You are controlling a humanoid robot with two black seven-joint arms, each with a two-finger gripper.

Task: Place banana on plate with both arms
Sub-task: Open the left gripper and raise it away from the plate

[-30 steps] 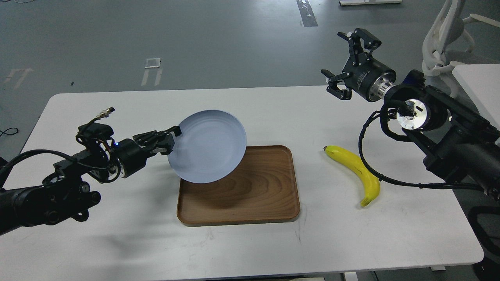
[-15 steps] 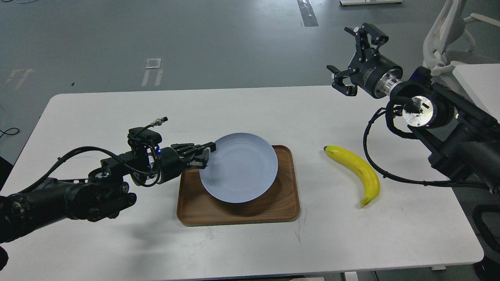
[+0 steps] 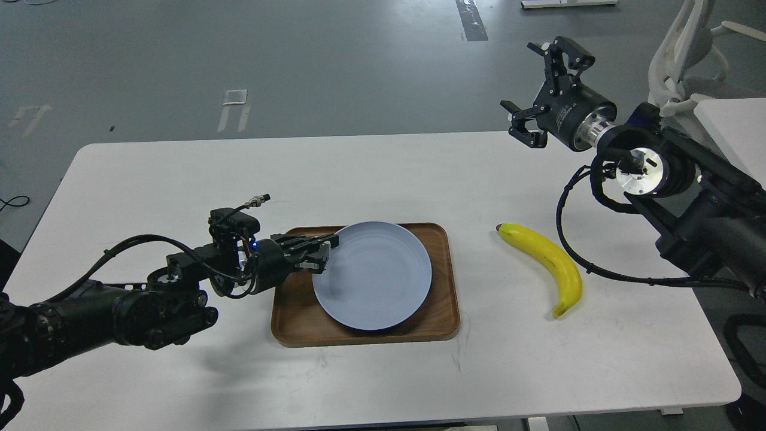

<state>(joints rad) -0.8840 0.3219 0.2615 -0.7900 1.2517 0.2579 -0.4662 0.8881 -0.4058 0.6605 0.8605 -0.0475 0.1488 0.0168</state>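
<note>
Banana (image 3: 546, 265) lies untouched on the desk (image 3: 149, 173), right of the tray (image 3: 446, 314).
My left tool (image 3: 323, 251) grips the plate (image 3: 374, 275) rim; releasing clumsily could skid it. My right tool (image 3: 541, 90) hangs spread, empty.

Tray (image 3: 299, 317) set at tabletop (image 3: 179, 173) centre — plate (image 3: 374, 275) held in it, toward its right side. Left gripper (image 3: 320, 254) met at plate's left rim. Banana (image 3: 547, 266) laid right of tray, apart from it. Right gripper (image 3: 538, 90) raised behind banana — well apart.

Robotics lab, taped grey floor (image 3: 239, 72), white table (image 3: 179, 173)
</note>
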